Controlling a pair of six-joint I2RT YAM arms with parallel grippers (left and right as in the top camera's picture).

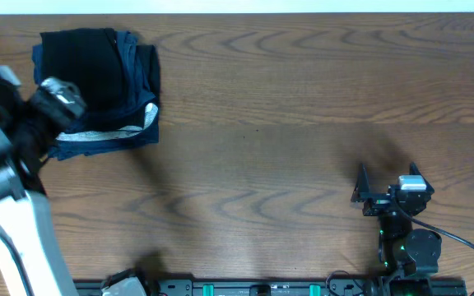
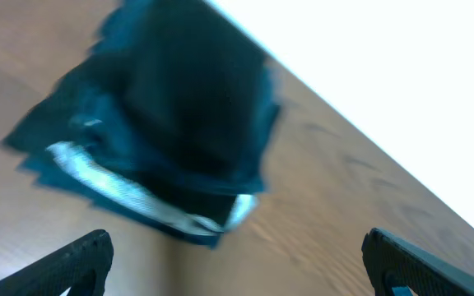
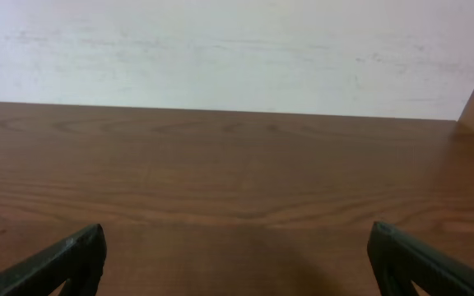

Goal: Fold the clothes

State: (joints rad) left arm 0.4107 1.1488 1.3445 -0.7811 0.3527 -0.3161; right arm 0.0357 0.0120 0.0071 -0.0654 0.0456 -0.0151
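Note:
The black T-shirt (image 1: 85,66) lies folded at the table's far left, on top of a stack of dark blue garments. In the left wrist view it is a blurred black shape (image 2: 196,99). My left gripper (image 1: 56,103) hovers over the stack's near left corner. Its fingers are spread wide and hold nothing (image 2: 237,271). My right gripper (image 1: 360,191) is low at the near right, far from the shirt. It is open and empty over bare wood (image 3: 237,263).
Dark blue folded garments with a white-striped edge (image 1: 113,133) lie under the black shirt and show in the left wrist view (image 2: 122,189). The wooden table (image 1: 303,99) ends at a white wall (image 3: 237,49). The arm bases stand along the near edge.

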